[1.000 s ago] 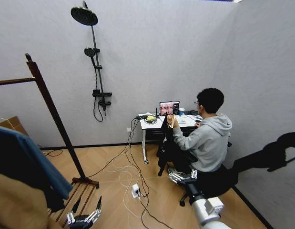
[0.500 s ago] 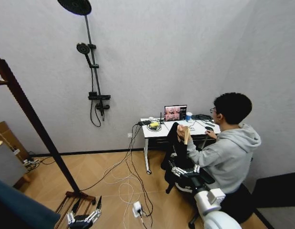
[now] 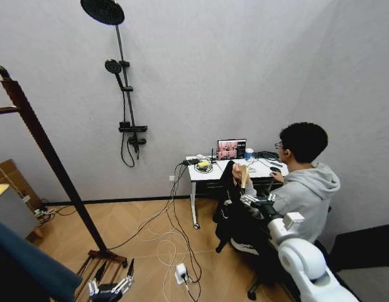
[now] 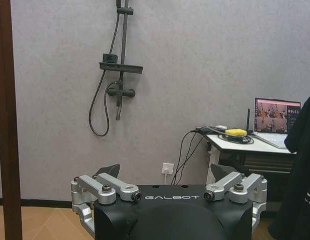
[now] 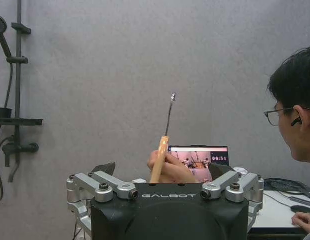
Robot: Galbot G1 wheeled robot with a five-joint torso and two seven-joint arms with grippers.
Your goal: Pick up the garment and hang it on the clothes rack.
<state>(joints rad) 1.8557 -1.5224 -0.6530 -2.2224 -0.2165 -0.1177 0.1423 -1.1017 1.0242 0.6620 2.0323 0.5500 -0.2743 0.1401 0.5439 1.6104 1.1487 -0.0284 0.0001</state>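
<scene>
Garment (image 3: 229, 201): black, hanging from a pale wooden hanger (image 5: 158, 160) that a person's hand (image 5: 167, 169) holds up beside the white desk (image 3: 210, 167), metal hook pointing upward. Your right gripper (image 3: 257, 200), fingers spread wide, sits just beside the garment and hanger, gripping nothing. Your left gripper (image 3: 110, 288), fingers likewise spread and empty, is held well off the floor by the post of the clothes rack (image 3: 46, 148), well apart from the garment.

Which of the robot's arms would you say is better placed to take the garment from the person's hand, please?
Probably the right: the right gripper is raised just beside the garment that the person's hand holds up by its hanger, fingers open. The left gripper is held near the clothes rack.
</scene>
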